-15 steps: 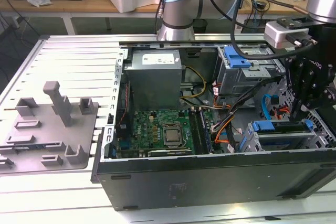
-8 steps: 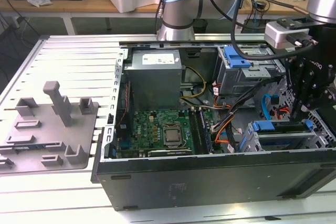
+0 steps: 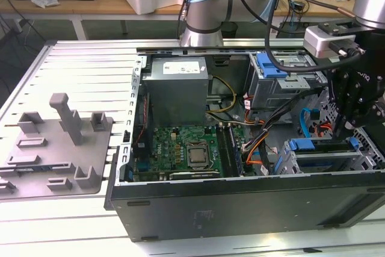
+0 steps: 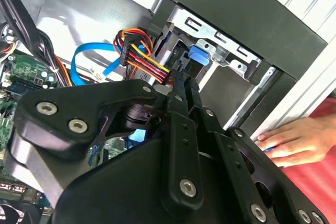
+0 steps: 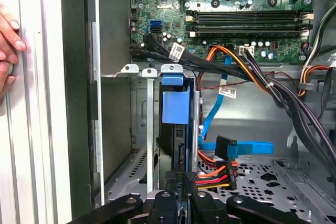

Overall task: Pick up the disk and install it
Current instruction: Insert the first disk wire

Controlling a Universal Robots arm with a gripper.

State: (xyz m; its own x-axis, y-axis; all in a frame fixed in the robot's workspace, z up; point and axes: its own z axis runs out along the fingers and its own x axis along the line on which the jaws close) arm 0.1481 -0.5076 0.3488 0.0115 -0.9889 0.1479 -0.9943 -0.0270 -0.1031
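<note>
Fingers (image 5: 177,183) pinched together, the gripper (image 5: 185,178) sits at the end of the disk (image 5: 175,109), which stands on edge in the drive cage (image 5: 150,129), exterior view's near right. Likely dense, stiff, shock-sensitive: grip its blue carrier sides.

The white label (image 3: 178,68) on the grey power-supply box (image 3: 177,91) carries print too small to read.
</note>
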